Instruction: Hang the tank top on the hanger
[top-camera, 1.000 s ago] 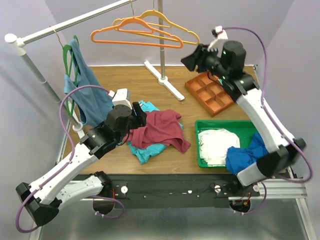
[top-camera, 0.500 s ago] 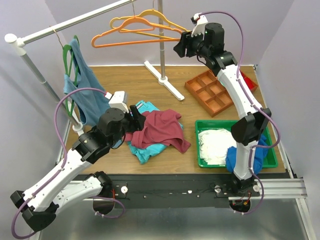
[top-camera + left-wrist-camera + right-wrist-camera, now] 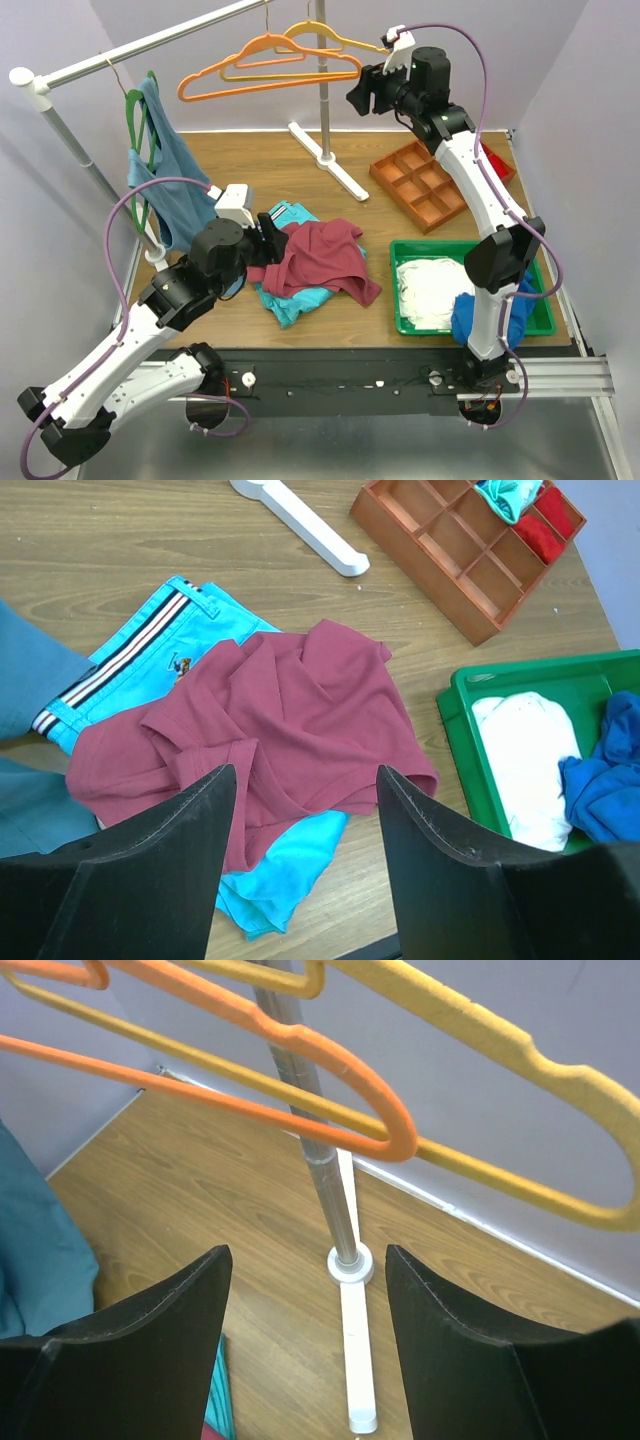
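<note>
The maroon tank top [image 3: 318, 258] lies crumpled on the table over a turquoise garment [image 3: 288, 300]; it also shows in the left wrist view [image 3: 285, 715]. My left gripper [image 3: 268, 232] is open and empty, high above the top's left edge [image 3: 305, 810]. The orange hanger [image 3: 262, 62] hangs from the rail beside a yellow hanger [image 3: 335, 45]. My right gripper [image 3: 358, 95] is open and empty, raised high just right of the orange hanger's right end [image 3: 385, 1125], not touching it.
A blue-grey tank top [image 3: 175, 180] on a green hanger [image 3: 135, 110] hangs at the left of the rail. The rack's pole [image 3: 323, 80] and white foot [image 3: 335, 165] stand at the back. An orange divided tray [image 3: 425, 185] and green bin [image 3: 470, 285] with cloths sit right.
My right arm has swung left to the hangers, which have swayed. My left gripper has shifted slightly over the maroon top.
</note>
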Tool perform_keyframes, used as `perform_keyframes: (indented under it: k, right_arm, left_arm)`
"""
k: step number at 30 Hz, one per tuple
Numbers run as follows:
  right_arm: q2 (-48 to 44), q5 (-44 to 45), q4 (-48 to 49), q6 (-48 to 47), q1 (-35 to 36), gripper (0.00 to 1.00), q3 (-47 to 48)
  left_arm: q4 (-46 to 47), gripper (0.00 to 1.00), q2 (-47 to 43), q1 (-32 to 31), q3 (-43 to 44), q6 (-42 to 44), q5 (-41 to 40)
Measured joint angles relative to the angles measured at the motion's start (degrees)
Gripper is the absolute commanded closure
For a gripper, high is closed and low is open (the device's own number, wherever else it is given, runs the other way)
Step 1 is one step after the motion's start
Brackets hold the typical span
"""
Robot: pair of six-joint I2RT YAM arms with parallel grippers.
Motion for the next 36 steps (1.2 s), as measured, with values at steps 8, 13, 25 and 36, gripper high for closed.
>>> perform_keyframes:
  k: [8, 13, 25, 36]
  right_arm:
    - [1.77, -6.56, 2.71, -0.66, -0.15, 0.25, 2.21]
    - [2.97, -8.55, 3.21, -1.07, -0.15, 0.23, 4.70]
    - [2.45, -8.35, 3.26, -0.83, -1.09, 0.23, 2.14]
    - [2.71, -17.66, 8.02, 4.09, -7.50, 0.19, 2.34]
  left_arm:
    - [0.00, 0.32, -0.37, 0.00, -0.33, 1.09, -0.02]
    - [-0.11, 0.32, -0.63, 0.00, -0.68, 1.36, -0.04]
    - [-0.42, 0.32, -0.96, 0.00, -0.98, 1.40, -0.02]
    - [-0.76, 0.31, -0.96, 0.00, -1.27, 1.66, -0.02]
